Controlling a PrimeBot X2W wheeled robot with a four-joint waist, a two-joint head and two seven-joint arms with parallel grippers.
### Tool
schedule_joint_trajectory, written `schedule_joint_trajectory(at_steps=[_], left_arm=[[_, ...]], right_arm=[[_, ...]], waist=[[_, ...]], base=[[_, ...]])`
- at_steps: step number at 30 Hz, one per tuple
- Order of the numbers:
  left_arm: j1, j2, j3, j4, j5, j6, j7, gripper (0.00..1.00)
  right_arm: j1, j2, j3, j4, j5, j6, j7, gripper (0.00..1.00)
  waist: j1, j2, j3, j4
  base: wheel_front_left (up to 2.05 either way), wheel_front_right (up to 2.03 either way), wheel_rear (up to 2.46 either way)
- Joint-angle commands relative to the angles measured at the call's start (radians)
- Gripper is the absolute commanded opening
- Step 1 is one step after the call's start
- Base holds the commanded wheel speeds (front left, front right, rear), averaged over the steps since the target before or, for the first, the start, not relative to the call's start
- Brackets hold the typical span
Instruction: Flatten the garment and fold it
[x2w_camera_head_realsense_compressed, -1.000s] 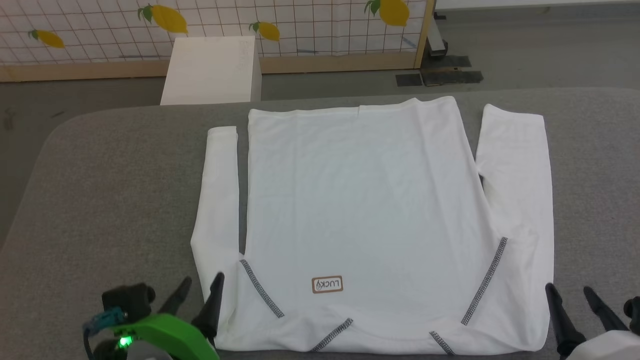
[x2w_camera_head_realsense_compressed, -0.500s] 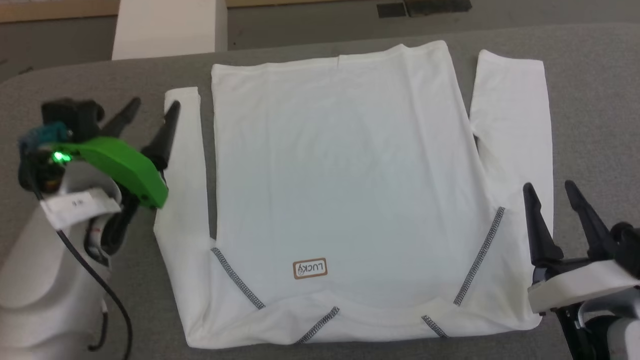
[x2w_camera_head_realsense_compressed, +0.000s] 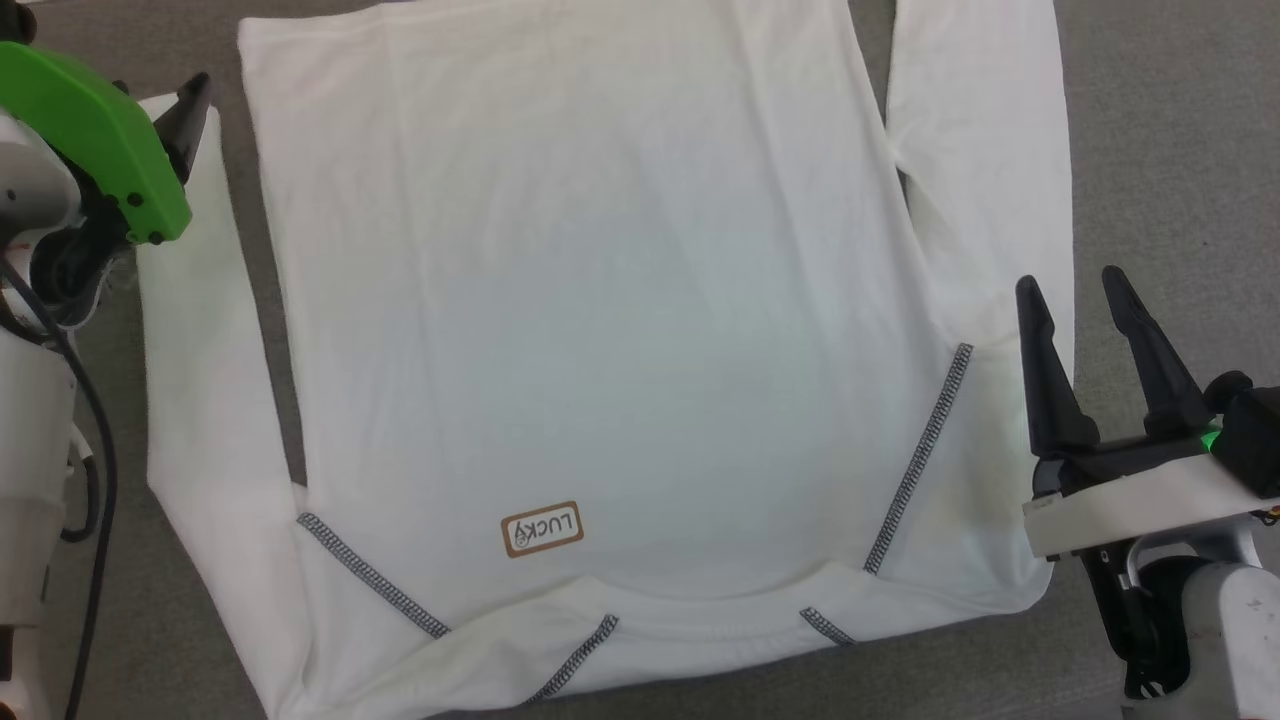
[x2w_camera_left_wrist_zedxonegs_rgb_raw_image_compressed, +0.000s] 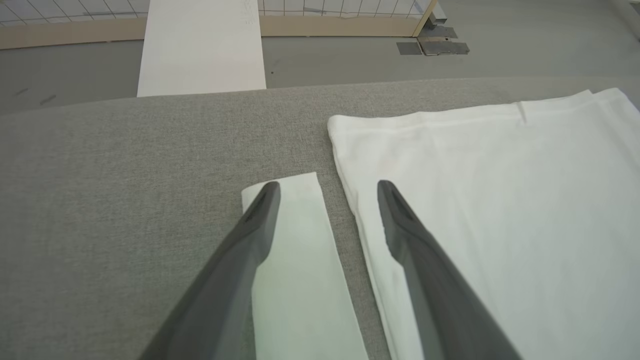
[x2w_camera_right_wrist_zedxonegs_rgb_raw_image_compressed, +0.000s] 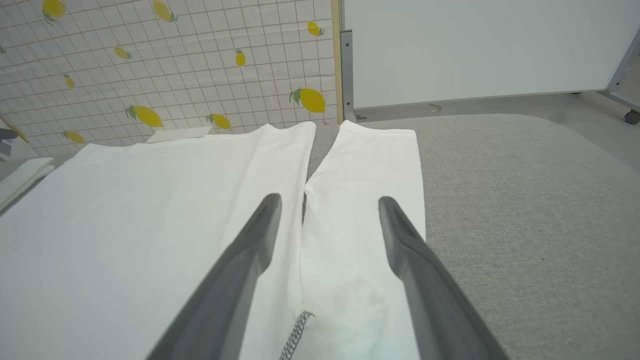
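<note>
Garment (x2w_camera_head_realsense_compressed: 600, 300) is lying spread flat on the grey counter (x2w_camera_head_realsense_compressed: 1170, 150), with the collar edge nearest and the yellowish label (x2w_camera_head_realsense_compressed: 541, 529) just past it. Right claw (x2w_camera_head_realsense_compressed: 1072, 282) is hanging open at the right sleeve, beside the dotted shoulder stitching. Farther out, left claw (x2w_camera_left_wrist_zedxonegs_rgb_raw_image_compressed: 327, 185) is gaping open, one finger over the left cuff and the other over the body edge. White box (x2w_camera_left_wrist_zedxonegs_rgb_raw_image_compressed: 200, 45) is standing beyond the counter.
</note>
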Motion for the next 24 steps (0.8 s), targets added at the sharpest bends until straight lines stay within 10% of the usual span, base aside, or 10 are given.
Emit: schedule_joint_trajectory(at_steps=[1,12,13,14,17,24], left_arm=[[-0.016,0.009,0.000,0.009,-0.012,0.013,0.029,1.00],[0.017,0.043,-0.005,0.035,0.009,0.167,0.179,0.96],[0.022,0.046,-0.004,0.034,0.011,0.175,0.180,0.86],[0.027,0.049,0.000,0.032,0.011,0.186,0.180,0.50],[0.038,0.057,0.003,0.022,0.014,0.196,0.176,0.07],[0.052,0.042,0.014,0.009,0.005,0.172,0.087,0.00]], right_arm=[[-0.019,0.006,0.005,0.007,0.005,-0.002,-0.012,1.00],[-0.037,0.012,0.015,0.030,0.010,-0.002,-0.025,1.00],[-0.037,0.012,0.015,0.031,0.010,-0.002,-0.024,1.00],[-0.036,0.012,0.014,0.032,0.010,-0.002,-0.023,1.00],[-0.033,0.011,0.010,0.031,0.009,-0.002,-0.018,1.00],[-0.031,0.009,0.009,0.030,0.008,-0.002,-0.004,1.00]], waist=[[-0.0002,0.0000,0.056,-0.055],[-0.0002,0.0000,0.060,-0.066],[-0.0002,0.0000,0.058,-0.065],[-0.0002,0.0000,0.055,-0.063],[-0.0002,0.0000,0.049,-0.056],[-0.0002,0.0000,0.011,-0.033]], base=[[0.00,0.00,0.00],[0.00,0.00,0.00],[0.00,0.00,0.00],[0.00,0.00,0.00],[0.00,0.00,0.00],[0.00,0.00,0.00]])
